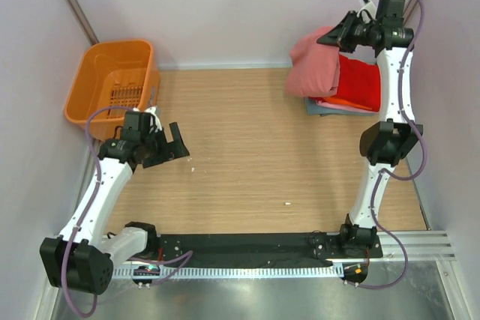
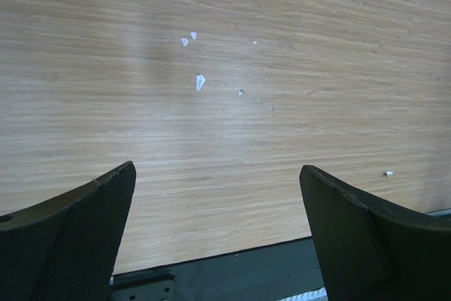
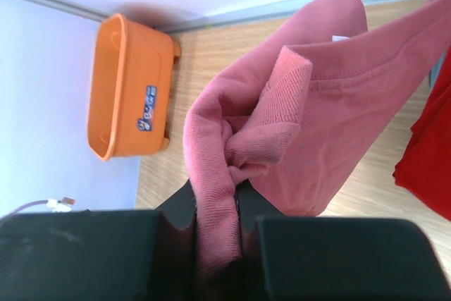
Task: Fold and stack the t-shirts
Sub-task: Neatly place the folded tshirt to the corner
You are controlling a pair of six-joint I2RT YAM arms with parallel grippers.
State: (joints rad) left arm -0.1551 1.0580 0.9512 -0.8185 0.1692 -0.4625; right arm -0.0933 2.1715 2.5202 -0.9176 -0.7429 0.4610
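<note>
Salmon-pink cloth is what my right hand holds. Its two dark fingers are closed on a bunched fold of the salmon-pink t-shirt, and the fabric is squeezed into a narrow strip between them. From this grip the shirt hangs loose and crumpled, with its ribbed collar folded in the middle and a small white label showing near the upper edge. In the view from above, this hand is at the far right corner of the tabletop, raised over the stack of folded t-shirts. The pink shirt comes down over the left part of that stack, and I cannot tell how much of it rests there. In the stack I see the bright red t-shirt on top, an orange one under it showing as a thin edge, and a grey-blue one at the bottom, lying on the wood. My left hand is well apart from all the shirts, at the left side of the tabletop, near the orange plastic basket which stands in the far left corner. This hand is spread wide and grips nothing, and below it is the wood grain with a few small white specks
</note>
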